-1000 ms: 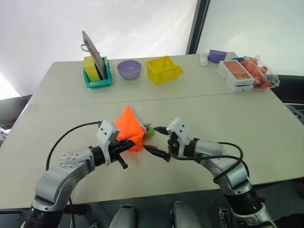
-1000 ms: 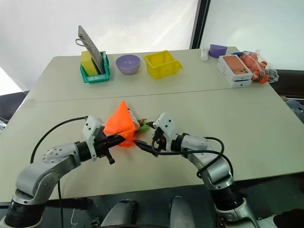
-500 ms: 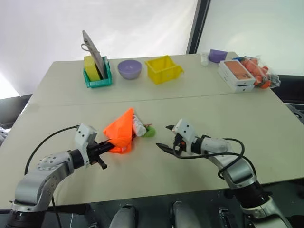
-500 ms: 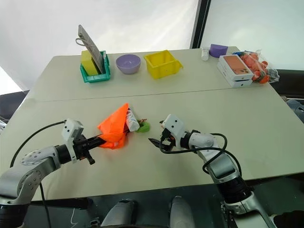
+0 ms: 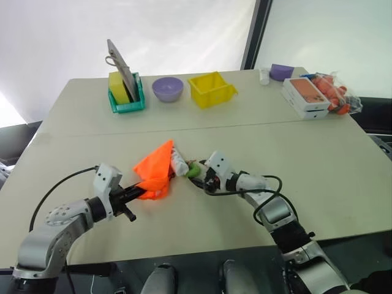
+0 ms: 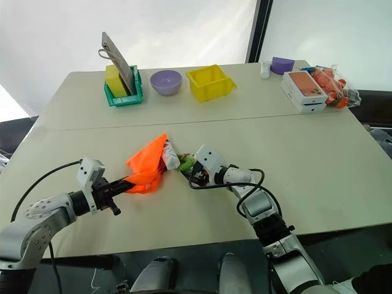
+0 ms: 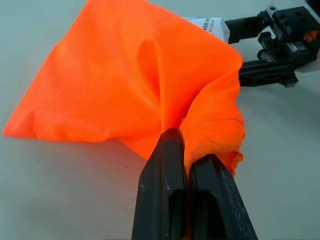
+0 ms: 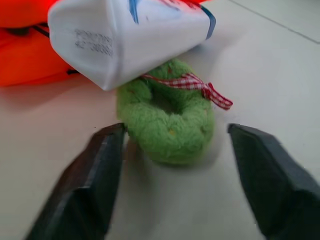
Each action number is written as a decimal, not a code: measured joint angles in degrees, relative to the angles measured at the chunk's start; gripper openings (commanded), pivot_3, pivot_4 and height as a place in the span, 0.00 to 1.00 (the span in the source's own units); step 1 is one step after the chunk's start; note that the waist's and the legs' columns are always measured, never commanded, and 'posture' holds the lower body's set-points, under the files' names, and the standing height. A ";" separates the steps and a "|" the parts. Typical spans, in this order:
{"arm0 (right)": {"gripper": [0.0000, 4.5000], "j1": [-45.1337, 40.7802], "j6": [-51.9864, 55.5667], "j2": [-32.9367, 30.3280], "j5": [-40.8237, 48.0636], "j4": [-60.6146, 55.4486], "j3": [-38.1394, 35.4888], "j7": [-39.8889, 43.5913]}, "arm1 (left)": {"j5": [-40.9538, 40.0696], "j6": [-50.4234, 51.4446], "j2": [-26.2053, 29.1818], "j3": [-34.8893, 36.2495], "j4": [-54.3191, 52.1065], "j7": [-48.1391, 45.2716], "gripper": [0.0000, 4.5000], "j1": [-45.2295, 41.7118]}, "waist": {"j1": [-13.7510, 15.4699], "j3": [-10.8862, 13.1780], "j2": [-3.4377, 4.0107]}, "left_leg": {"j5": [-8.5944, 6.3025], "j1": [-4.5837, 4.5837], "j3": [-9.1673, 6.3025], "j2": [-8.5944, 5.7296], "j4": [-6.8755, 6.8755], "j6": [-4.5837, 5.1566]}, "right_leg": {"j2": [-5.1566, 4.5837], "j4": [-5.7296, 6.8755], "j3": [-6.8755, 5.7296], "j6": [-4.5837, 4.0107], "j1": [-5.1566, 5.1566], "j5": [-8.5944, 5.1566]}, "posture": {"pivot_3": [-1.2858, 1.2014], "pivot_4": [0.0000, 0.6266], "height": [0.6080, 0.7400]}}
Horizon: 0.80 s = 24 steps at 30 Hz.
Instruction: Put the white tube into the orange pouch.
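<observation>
The white tube (image 8: 125, 37) lies on the worktop (image 5: 318, 153), part inside the orange pouch (image 5: 156, 171) that your left hand (image 7: 185, 170) pinches shut, while your right hand (image 8: 175, 150) stands open around the green plush ring.

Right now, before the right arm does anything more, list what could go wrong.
1. The right gripper has its fingers open around the green plush ring, not the white tube. Closing may grab the ring instead.
2. The tube rests on the ring, only partly inside the orange pouch. Pulling the ring could drag it out.
3. The left gripper pinches only a fold of pouch, so a push could shift it.
</observation>
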 measured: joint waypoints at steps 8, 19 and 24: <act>0.00 1.27 0.07 -1.68 -0.04 -2.05 -1.00 0.71 | -2.78 0.71 -2.10 2.78 0.15 1.66 0.00 -0.75 | 0.12 0.00 0.00 | 0.00 0.00 -0.02 0.00 0.01 0.00 | 0.00 0.01 -0.01 0.08 0.01 -0.05 | 0.52 0.24 1.00; 0.72 8.42 10.48 -6.13 7.12 -20.11 -4.77 5.00 | -11.50 6.30 -2.49 6.95 1.81 2.72 0.00 -4.62 | -0.10 0.00 0.00 | 0.00 0.03 -0.02 0.02 0.00 0.00 | 0.02 0.03 -0.01 0.23 0.00 -0.14 | 0.52 0.24 1.00; 0.72 7.51 14.68 -2.84 8.97 -24.70 -4.46 2.38 | -12.52 7.31 -2.44 6.97 2.49 2.72 0.00 -5.32 | 0.00 -0.01 -0.02 | 0.00 0.02 -0.02 0.02 0.01 0.00 | 0.02 0.02 0.00 0.21 0.01 -0.13 | 0.52 0.24 1.00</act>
